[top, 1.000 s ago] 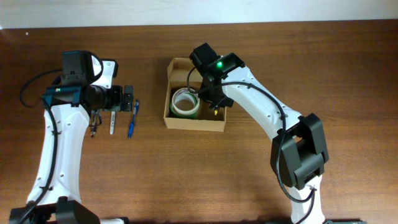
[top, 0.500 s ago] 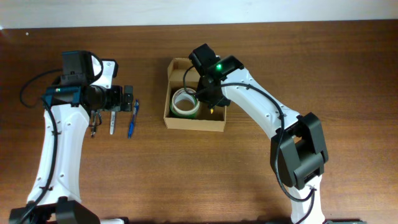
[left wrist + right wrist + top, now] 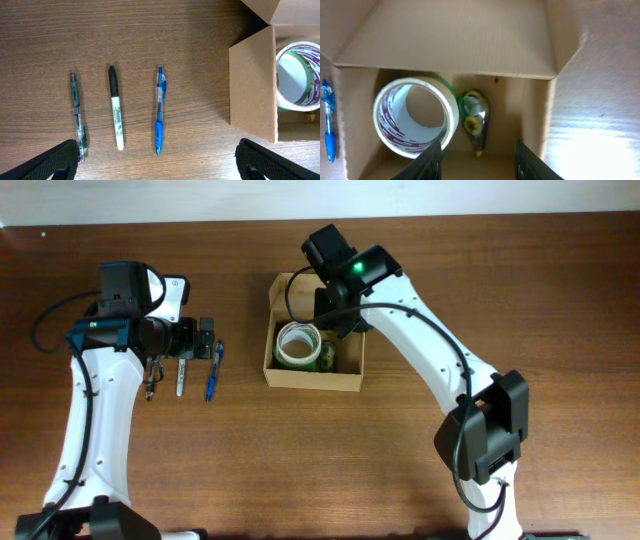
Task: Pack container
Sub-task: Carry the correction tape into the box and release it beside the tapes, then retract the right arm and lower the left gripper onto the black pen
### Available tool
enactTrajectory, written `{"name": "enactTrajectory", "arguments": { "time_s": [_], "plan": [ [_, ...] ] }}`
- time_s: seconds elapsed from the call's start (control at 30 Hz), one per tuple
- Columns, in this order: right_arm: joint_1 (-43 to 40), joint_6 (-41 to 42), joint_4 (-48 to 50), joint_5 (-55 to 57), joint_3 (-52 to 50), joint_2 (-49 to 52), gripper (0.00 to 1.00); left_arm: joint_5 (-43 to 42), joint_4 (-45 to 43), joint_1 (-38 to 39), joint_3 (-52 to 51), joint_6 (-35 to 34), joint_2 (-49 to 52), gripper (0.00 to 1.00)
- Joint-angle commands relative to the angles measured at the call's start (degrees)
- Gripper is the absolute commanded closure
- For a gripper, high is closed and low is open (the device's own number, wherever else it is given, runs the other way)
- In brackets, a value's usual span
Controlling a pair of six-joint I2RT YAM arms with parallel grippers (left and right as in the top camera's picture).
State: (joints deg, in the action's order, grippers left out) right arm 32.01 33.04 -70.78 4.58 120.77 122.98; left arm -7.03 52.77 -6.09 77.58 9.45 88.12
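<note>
The container, a tan cardboard box [image 3: 310, 377], stands open at mid-table. Inside lie a roll of tape [image 3: 297, 343] and, to its right, a small green-and-yellow dispenser [image 3: 329, 357]. My right gripper [image 3: 340, 320] hovers over the box's far part, open and empty. In the right wrist view its fingers [image 3: 477, 162] straddle the dispenser [image 3: 474, 120] from above, beside the tape [image 3: 417, 117], within the box walls [image 3: 455, 45]. My left gripper [image 3: 205, 338] is open and empty above the pens; its fingers [image 3: 157, 165] are spread wide.
Three pens lie left of the box: a clear-black pen [image 3: 77, 115], a white marker [image 3: 116, 107] and a blue pen [image 3: 159, 110]. The box's side wall [image 3: 252, 90] and the tape [image 3: 297, 75] show at the right of the left wrist view.
My right gripper has let go of the green-and-yellow dispenser, which now lies in the box beside the tape, and has risen toward the box's far side. The left arm has not moved.
</note>
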Motion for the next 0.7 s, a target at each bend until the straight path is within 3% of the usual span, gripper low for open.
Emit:
{"name": "enactTrajectory", "arguments": {
  "time_s": [0.0,0.13,0.3,0.47,0.67],
  "plan": [
    [-0.59,-7.61,-2.82,9.92,9.29,-2.10,0.55,-0.02,0.02,-0.24,1.25,0.74,0.33,0.01],
    [-2.47,-14.29,-8.41,18.69,22.25,-4.24,0.50,-0.02,0.02,-0.24,1.27,0.74,0.33,0.01],
    [-8.02,-17.38,-14.62,21.33,35.15,-6.03,0.46,-0.02,0.02,-0.24,1.25,0.74,0.33,0.01],
    [-20.70,-17.07,-14.86,16.70,34.16,-10.19,0.44,-0.59,-1.14,-0.24,1.27,0.70,0.33,0.01],
    [-41.13,-15.82,-16.48,-2.60,29.27,-10.69,0.40,-2.71,-2.32,-0.24,1.27,0.42,0.33,0.01]
  ]
}}
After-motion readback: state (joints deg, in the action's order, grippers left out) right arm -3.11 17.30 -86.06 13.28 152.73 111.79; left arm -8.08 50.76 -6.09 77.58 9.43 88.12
